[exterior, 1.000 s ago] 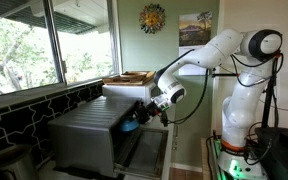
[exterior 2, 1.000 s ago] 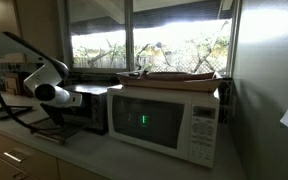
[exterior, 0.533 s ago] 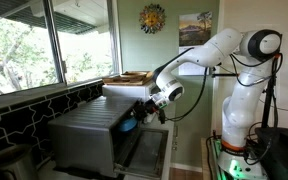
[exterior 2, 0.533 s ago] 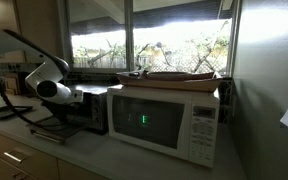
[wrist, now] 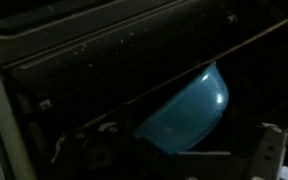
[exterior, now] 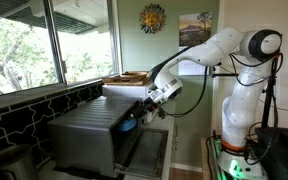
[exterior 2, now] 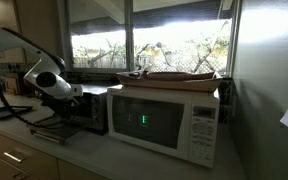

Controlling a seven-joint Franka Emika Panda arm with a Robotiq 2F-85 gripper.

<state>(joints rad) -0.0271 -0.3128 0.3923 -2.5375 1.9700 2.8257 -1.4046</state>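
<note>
One blue bowl sits at the open front of the toaster oven, at 4 o'clock in the wrist view, with rack wires at its 10 o'clock. The gripper is just beside the bowl. Whether it is clamped or released cannot be determined.

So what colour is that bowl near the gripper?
Blue, leaning teal. The bowl shows best in the wrist view.
</note>
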